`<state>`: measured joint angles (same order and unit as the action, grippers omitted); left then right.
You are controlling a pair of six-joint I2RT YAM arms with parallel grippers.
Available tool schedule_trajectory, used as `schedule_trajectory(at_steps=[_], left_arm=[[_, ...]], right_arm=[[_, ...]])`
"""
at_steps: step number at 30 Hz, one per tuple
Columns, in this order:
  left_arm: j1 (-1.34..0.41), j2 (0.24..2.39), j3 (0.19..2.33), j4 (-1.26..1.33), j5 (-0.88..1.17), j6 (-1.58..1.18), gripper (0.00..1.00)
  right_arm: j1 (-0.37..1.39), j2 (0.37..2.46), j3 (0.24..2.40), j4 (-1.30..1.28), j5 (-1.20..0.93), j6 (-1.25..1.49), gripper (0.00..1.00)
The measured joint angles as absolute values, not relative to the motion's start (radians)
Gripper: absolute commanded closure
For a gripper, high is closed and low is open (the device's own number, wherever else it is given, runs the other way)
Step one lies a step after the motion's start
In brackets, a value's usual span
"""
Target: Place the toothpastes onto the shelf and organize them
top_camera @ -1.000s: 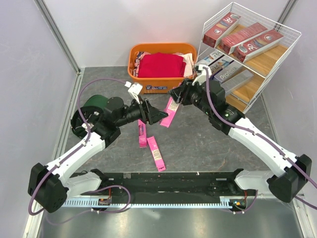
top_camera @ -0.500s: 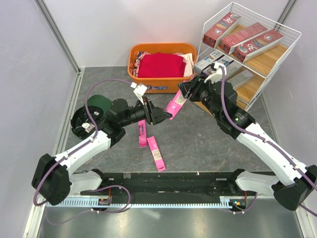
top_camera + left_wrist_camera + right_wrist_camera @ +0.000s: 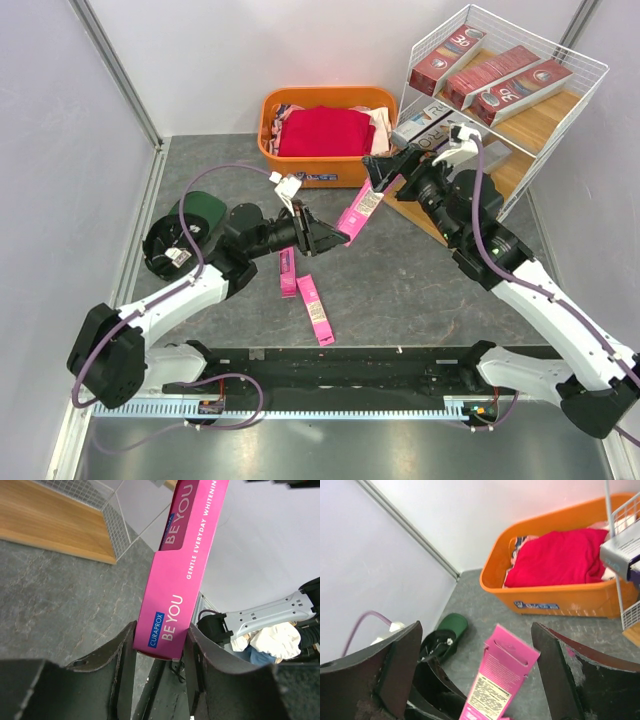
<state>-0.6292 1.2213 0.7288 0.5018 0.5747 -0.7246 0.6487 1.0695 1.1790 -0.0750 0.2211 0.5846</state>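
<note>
Grey, stone-patterned table [image 3: 420,290]. Flat near the middle, one pink box [image 3: 287,272] pointing away, a second pink box [image 3: 316,309] just beside it, angled. Off to the left, a dark green round thing [image 3: 205,210]. At the far edge, an orange basket [image 3: 300,168]; far right, standing tall, the wire shelf [image 3: 540,125].

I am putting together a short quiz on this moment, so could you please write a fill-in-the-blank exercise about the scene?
1. The left gripper is shut on a ___ toothpaste box.
2. The right gripper has its jaws ___ near that box's upper end.
3. ___ more such boxes lie flat on the table.
4. The orange basket holds ___ cloth.
Missing words: pink; open; two; red.
</note>
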Motion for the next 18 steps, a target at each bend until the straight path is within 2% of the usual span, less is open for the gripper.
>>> schedule_trajectory(at_steps=[10,18], left_arm=[[-0.610,1.270,0.661,0.486,0.586,-0.733,0.69],[-0.610,1.546,0.709,0.494,0.659,-0.759,0.69]], right_arm=[[0.649,0.971,1.174,-0.060,0.297,0.543,0.02],[0.649,0.923,1.172,-0.060,0.336,0.506,0.02]])
